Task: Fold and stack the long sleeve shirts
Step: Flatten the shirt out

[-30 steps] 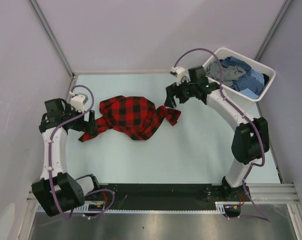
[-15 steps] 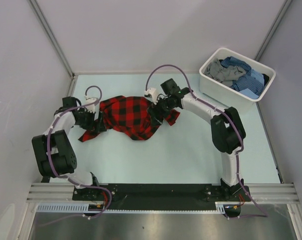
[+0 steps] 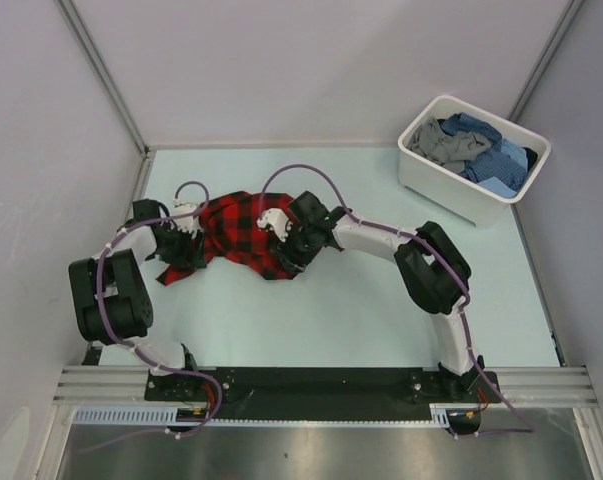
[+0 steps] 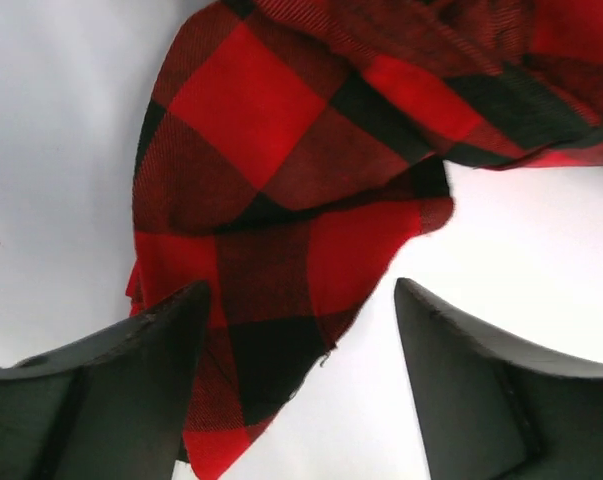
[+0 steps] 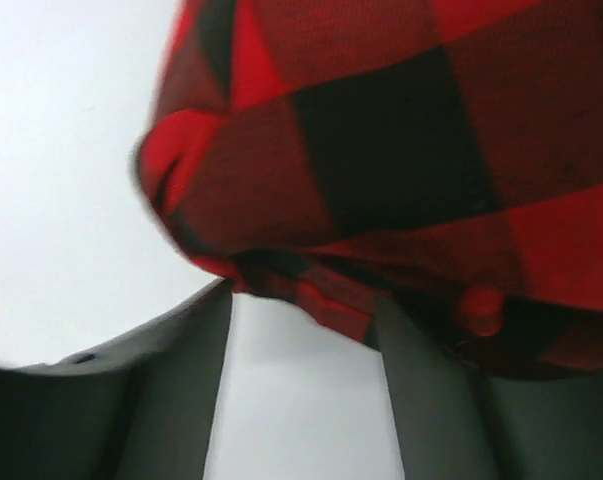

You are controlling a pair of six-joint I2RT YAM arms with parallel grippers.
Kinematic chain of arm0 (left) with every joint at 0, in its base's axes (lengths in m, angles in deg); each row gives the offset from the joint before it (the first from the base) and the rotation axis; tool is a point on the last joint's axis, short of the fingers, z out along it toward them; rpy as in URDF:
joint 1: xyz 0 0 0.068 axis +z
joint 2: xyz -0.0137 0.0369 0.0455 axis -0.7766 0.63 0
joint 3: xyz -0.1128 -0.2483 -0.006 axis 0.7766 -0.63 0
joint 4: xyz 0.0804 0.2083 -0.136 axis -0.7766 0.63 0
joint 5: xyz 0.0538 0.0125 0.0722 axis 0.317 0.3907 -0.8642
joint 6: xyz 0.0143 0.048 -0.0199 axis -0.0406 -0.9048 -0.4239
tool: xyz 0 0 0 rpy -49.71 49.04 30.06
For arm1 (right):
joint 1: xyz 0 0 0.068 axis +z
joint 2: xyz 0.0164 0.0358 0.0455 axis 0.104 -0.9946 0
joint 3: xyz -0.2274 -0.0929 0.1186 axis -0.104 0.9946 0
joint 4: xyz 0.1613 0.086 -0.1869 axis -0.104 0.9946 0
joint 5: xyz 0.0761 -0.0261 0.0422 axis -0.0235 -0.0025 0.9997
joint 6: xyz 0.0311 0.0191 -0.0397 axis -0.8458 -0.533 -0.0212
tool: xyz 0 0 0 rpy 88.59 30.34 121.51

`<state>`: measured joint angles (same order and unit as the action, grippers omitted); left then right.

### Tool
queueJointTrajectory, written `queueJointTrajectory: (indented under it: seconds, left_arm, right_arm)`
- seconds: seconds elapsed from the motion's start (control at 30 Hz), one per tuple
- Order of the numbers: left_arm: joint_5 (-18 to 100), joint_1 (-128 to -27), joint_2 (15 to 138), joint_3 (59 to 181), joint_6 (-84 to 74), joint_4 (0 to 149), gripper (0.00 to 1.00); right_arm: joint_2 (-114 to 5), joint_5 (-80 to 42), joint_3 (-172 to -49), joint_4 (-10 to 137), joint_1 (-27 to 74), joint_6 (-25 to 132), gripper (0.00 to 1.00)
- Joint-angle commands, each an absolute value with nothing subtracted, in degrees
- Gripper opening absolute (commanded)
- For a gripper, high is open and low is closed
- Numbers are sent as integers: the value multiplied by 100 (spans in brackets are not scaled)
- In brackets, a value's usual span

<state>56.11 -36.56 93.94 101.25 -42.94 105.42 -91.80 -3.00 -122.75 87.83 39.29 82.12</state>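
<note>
Top external: red-and-black check shirt point(image 3: 243, 232) lies bunched on the counter point(image 3: 381, 300), about 10 o'clock of centre; left end effector point(image 3: 186, 248) sits at its 8 o'clock edge, released, with a cloth corner lying between the spread fingers; right end effector point(image 3: 289, 248) sits at its 4 o'clock edge, also released, a fold at the fingertips. Blue check shirt point(image 3: 491, 160) and grey shirt point(image 3: 439, 145) are piled in the white tub point(image 3: 441, 187) at 2 o'clock.

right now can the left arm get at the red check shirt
Probably yes: the left hand is open right at the red check shirt, with a loose edge of the cloth already inside its span, and nothing blocks it.
</note>
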Motion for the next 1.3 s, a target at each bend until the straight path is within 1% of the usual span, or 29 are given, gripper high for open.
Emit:
queueJointTrajectory:
  seconds: [0.0,0.03,0.07,0.1,0.13,0.17,0.3,0.37,0.43,0.47,0.5,0.53,0.57,0.6,0.63,0.67,0.73,0.8,0.93,1.13,1.2,1.27]
  left_arm:
    - [5323,-3706,9472,9999,-4449,10297,61]
    - [5358,-3706,9481,10034,-4476,10323,52]
    - [5463,-3706,9473,10086,-4485,10436,31]
    - [5516,-3706,9499,10183,-4485,10542,18]
    - [5578,-3698,9490,10462,-4441,10682,7]
    - [5648,-3698,9447,10621,-4397,10936,0]
    - [6393,-3522,8903,11456,-4125,11404,0]
    - [6736,-3513,8517,12132,-3924,11702,0]
    - [7421,-3513,8174,12885,-3634,11756,0]
    - [7572,-3557,7876,13160,-3197,11686,0]
    - [7712,-3644,7760,13415,-2967,11572,0]
    - [7966,-3706,7663,13888,-2721,11258,0]
    - [8108,-3759,7549,14066,-2135,11011,0]
    - [8223,-3837,7339,14190,-1799,10696,0]
    - [8232,-3899,7215,14313,-1456,10014,0]
    - [8276,-3935,7101,14323,-835,9641,0]
    - [8242,-4101,6810,14332,-382,8685,0]
    - [7689,-4425,6731,14498,-406,8583,0]
    - [7293,-4787,6958,15253,-503,8802,0]
    - [6993,-4840,7143,15395,-486,8776,0]
    - [7011,-4840,7187,15430,-451,8785,0]
    - [7098,-4849,7266,15474,-354,8838,0]
  right_arm:
    - [-9213,-902,-12503,8199,3930,8126,34]
    - [-9187,-893,-12592,8269,3895,8126,23]
    - [-9109,-780,-12697,8478,3773,8108,0]
    - [-9056,-718,-12924,8576,3693,8065,0]
    - [-8986,-665,-13014,8638,3614,7986,0]
    - [-8880,-534,-13136,8726,3500,7950,0]
    - [-8459,-296,-13787,8858,2798,7696,0]
    - [-8431,-234,-14226,8998,2612,7651,0]
    - [-8466,-112,-14534,9252,2331,7625,0]
    - [-8501,28,-14822,9411,2252,7651,1]
    - [-8519,160,-14921,9560,2199,7643,10]
    - [-8484,527,-14956,9779,2120,7634,42]
    - [-8440,679,-14792,9833,2110,7599,59]
    - [-8370,776,-14598,9825,2119,7598,68]
    - [-8126,890,-14301,9643,2197,7616,76]
    - [-8002,900,-13715,9501,2250,7625,78]
    - [-7738,865,-13149,9063,2461,7616,83]
    - [-7544,830,-12788,8955,2619,7599,84]
    - [-7465,873,-12742,8745,2874,7300,86]
    - [-7622,1032,-12645,8130,3191,6756,87]
    - [-7728,1023,-12785,7954,3270,6667,88]
    - [-7746,1014,-13197,7804,3236,6439,88]
